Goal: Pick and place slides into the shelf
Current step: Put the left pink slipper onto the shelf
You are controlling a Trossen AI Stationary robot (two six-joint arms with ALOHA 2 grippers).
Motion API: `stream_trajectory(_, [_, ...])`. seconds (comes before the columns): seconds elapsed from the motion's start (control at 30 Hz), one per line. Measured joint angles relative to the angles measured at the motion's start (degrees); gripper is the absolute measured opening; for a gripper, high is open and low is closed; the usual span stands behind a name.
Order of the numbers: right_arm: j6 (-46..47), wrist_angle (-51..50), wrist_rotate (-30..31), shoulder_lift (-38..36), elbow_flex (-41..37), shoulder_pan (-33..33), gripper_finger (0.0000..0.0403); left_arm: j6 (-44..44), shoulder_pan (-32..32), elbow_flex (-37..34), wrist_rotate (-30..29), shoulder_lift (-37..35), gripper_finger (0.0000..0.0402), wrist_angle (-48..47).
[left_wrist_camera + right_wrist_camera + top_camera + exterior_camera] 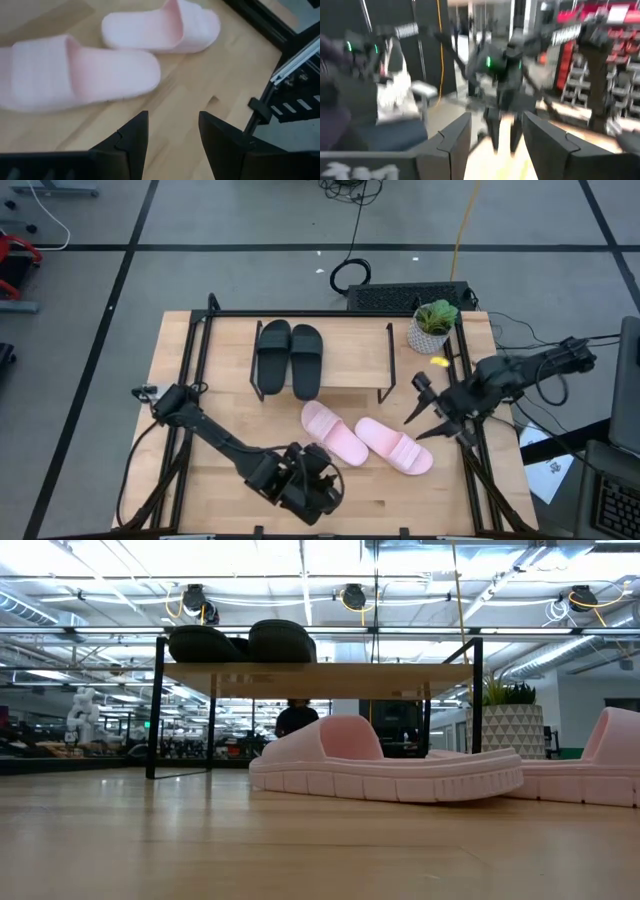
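Note:
Two matte black slides [290,358] lie side by side on the shelf [355,352], soles down on its light wood top; in the low view the black slides [240,642] sit above the plank [320,675]. Two pale pink slides [335,433] [395,445] lie sole-down on the table in front of the shelf, also seen as pink slides [75,70] [162,27] in the left wrist view. My left gripper [172,120] is open, well above the table near its near edge [312,480], short of the pink slides. My right gripper [425,408] is open, right of the pink slides, fingers apart [495,125].
A potted plant [432,328] stands on the table at the shelf's far right corner. A black keyboard [410,295] lies just past the table's far edge. Black frame rails [475,450] run along both table sides. Bare wood [220,410] lies left of the pink slides.

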Motion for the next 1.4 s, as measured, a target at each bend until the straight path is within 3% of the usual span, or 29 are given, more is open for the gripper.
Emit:
stream_trajectory(0.2, [-7.9,-2.9,8.3,7.1,0.0,3.2,0.0169,-12.3,-3.7,0.0,0.0,-3.3,0.0172,-10.8])
stream_trajectory(0.53, [-18.1,-4.6,30.9,21.7,5.2,7.9,0.0169,-31.9,-10.1,0.0,7.2,-6.4,0.0172,-30.1])
stream_trajectory(0.7, [-20.1,-9.1,32.0,30.4,13.1,9.0,0.0169,-36.7,-11.8,0.0,12.3,-6.8,0.0172,-35.2])
stream_trajectory(0.93, [-15.7,-20.7,39.0,41.0,20.6,8.5,0.0169,-38.2,-13.5,0.0,12.3,-6.8,0.0172,-37.2])
stream_trajectory(1.13, [-14.4,-22.8,39.4,47.8,21.7,8.3,0.0169,-38.2,-14.7,0.0,12.3,-6.8,0.0172,-38.2])
stream_trajectory(1.4, [-17.1,-22.6,46.8,54.3,21.7,8.2,0.0169,-38.3,-16.0,0.0,11.9,-6.8,0.0172,-38.7])
